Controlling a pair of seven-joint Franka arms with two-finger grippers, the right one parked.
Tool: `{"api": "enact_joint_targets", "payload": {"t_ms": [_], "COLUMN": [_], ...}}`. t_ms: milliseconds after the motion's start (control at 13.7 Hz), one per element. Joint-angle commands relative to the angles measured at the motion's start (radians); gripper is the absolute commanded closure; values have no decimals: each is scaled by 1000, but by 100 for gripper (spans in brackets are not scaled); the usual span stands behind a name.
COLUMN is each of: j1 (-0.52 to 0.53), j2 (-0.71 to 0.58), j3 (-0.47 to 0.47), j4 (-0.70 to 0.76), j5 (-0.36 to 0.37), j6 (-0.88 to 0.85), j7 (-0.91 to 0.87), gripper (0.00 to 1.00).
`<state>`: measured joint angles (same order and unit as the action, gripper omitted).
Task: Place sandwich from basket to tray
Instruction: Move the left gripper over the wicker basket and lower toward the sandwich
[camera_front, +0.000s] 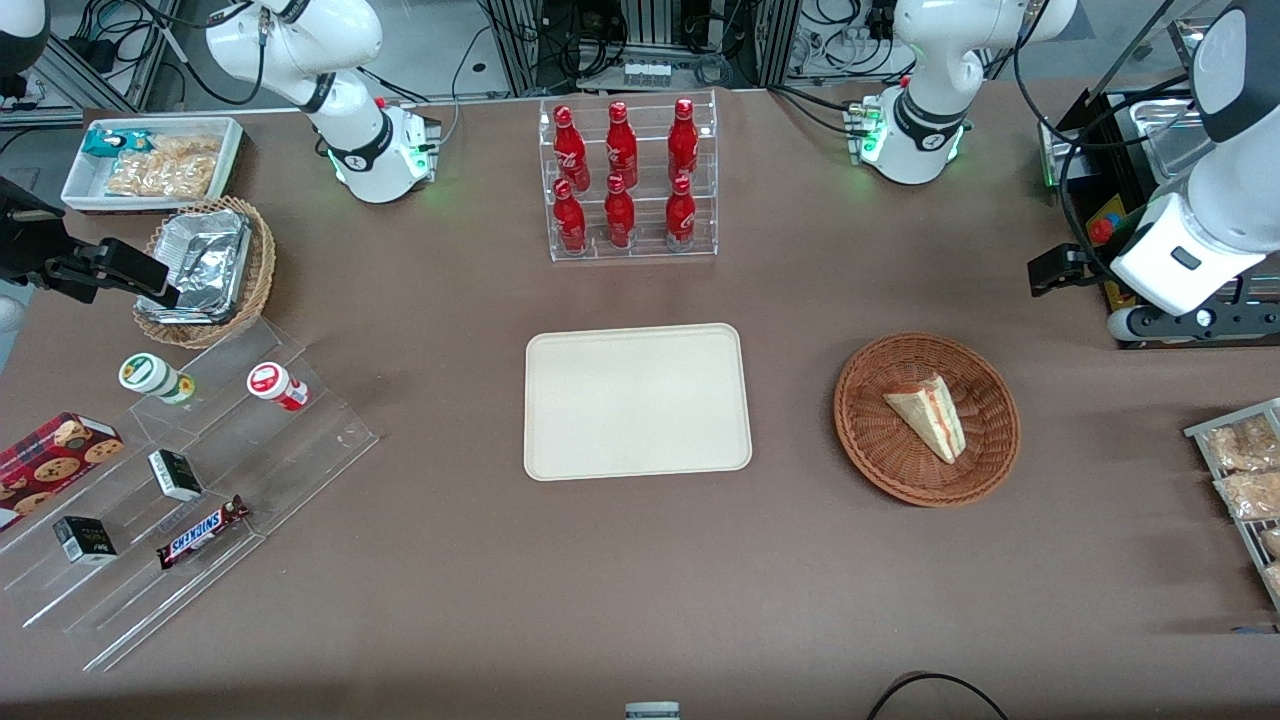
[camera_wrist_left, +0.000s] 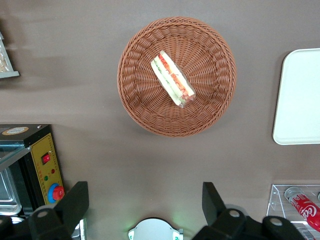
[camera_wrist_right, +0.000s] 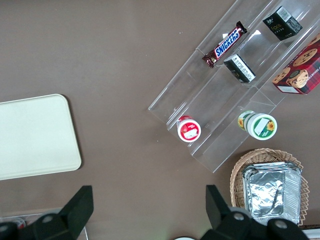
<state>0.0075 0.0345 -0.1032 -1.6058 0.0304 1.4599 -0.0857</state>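
Observation:
The sandwich (camera_front: 930, 412), a pale bread wedge with red and green filling, lies in the round reddish-brown wicker basket (camera_front: 870, 440). The cream-beige tray (camera_front: 636, 400) lies flat beside the basket, toward the middle of the table, with nothing on it. My left gripper (camera_front: 1055, 272) hangs high above the table, farther from the front camera than the basket and toward the working arm's end. In the left wrist view the gripper (camera_wrist_left: 145, 195) is open wide and empty, with the sandwich (camera_wrist_left: 172, 79), the basket (camera_wrist_left: 135, 100) and the tray's edge (camera_wrist_left: 300, 100) below it.
A clear rack of red bottles (camera_front: 625, 180) stands farther back than the tray. A black control box (camera_wrist_left: 45, 165) and a rack of snack packets (camera_front: 1245, 480) sit at the working arm's end. A clear stepped shelf (camera_front: 300, 450) and a tan foil basket (camera_front: 205, 270) sit at the parked arm's end.

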Motion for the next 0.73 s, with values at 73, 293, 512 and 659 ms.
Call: {"api": "enact_joint_targets", "payload": {"t_ms": [73,293,512,659], "j1": [5,6,6,6], "j2": [13,30,28,36], "j3": [-4,-4,-4,-4], "j4": [23,-5,-92,-140], "j5": [-18,-21,-21,-21], "j6": [-3,32,83,114], "j7": [-2,0,0,0], "gripper": [0,0,0,0]}}
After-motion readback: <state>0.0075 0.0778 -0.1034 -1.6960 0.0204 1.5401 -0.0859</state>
